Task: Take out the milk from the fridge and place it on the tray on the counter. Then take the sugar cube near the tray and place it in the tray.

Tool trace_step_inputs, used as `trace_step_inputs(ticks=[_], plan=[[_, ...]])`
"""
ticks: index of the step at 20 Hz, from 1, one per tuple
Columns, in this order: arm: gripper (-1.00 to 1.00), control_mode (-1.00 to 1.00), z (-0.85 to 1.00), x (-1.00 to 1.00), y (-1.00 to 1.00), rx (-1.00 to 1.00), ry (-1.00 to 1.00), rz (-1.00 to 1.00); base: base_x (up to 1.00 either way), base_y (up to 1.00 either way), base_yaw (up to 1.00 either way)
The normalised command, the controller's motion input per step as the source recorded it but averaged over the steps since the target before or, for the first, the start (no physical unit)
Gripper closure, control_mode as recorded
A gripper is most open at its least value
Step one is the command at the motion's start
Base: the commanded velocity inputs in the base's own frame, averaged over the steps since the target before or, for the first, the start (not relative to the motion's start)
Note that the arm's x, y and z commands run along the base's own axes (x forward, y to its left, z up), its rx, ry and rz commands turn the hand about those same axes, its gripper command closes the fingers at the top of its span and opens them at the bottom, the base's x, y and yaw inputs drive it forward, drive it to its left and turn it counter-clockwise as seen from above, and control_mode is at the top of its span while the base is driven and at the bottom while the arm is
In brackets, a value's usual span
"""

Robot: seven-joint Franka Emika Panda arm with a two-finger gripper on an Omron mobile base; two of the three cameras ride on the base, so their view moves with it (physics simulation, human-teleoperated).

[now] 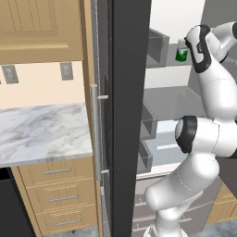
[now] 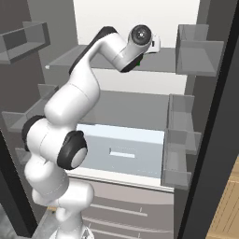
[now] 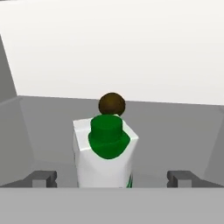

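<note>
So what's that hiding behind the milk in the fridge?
Behind the milk a small brown round thing peeks over its cap, on the same fridge shelf. The carton covers its lower part, so what it is cannot be told.

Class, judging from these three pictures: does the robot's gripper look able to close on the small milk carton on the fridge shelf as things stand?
Probably yes. The gripper has its jaws wide open on either side of the small white carton with the green cap, and nothing stands between them. A small brown round object sits just behind the carton, out of the way.
</note>
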Motion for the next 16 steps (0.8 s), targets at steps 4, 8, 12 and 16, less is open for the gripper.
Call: trace_step_inputs(ticks=[4, 8, 12, 16], plan=[[-1.00, -1.00, -0.04, 0.31, 0.00, 0.00, 0.00, 0.00, 0.00, 0.00, 0.00], [-1.00, -1.00, -0.02, 0.06, 0.04, 0.00, 0.00, 0.00, 0.00, 0.00, 0.00], [-1.00, -1.00, -0.08, 0.00, 0.18, 0.00, 0.00, 0.00, 0.00, 0.00, 0.00], [-1.00, -1.00, -0.23, 0.02, 0.16, 0.00, 0.00, 0.00, 0.00, 0.00, 0.00]])
